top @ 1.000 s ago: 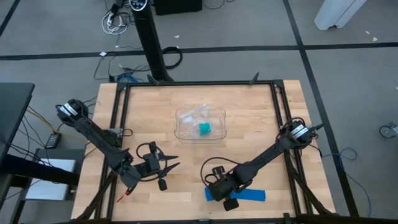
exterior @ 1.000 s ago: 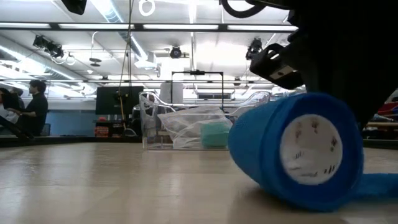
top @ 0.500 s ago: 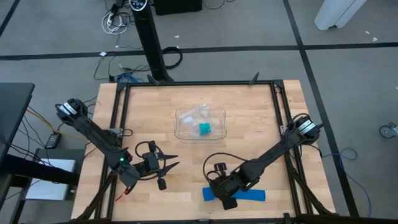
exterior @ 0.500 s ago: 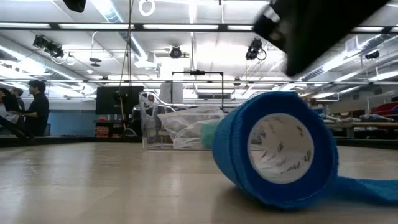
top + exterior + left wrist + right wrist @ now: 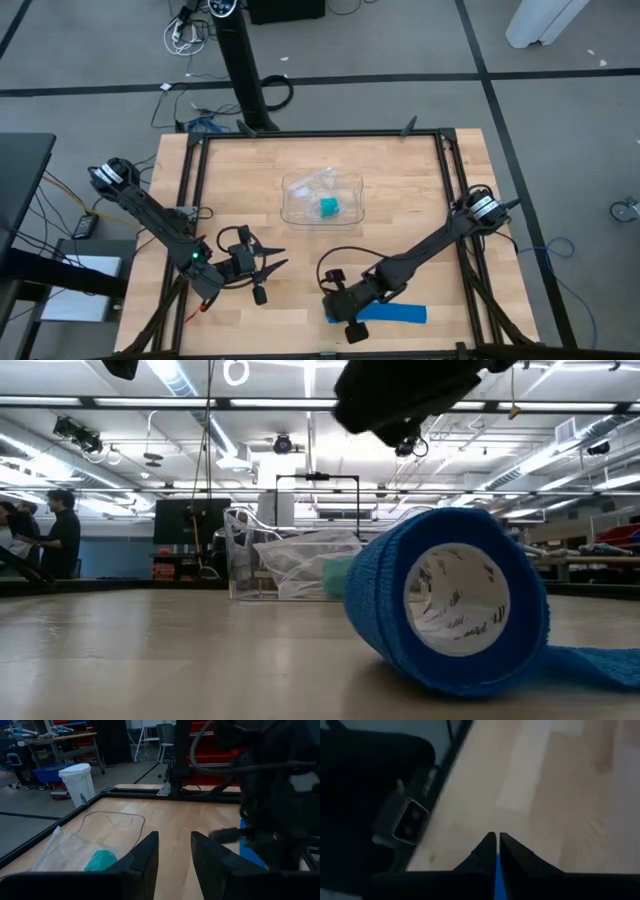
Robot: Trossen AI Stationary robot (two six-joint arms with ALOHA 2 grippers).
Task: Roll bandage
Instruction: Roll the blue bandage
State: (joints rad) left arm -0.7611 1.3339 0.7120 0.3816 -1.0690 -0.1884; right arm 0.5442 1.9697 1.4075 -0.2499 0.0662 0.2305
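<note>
The blue bandage lies near the table's near edge, right of the middle. In the low view it is a fat roll lying on its side on the wood, with a flat tail trailing toward the table's right. From above, the tail shows as a blue strip. My right gripper is shut and hovers above the roll's left part; a blue sliver shows through the slit between its fingers. My left gripper waits open at the near left.
A clear plastic tray with a crumpled clear bag and a teal block stands at the table's middle; it also shows in the low view. Black rails frame the table. People show in the room beyond.
My right gripper has come up off the roll and gone toward the table's left. The roll has rolled a little to the left along the table, and its tail stays flat on the wood.
</note>
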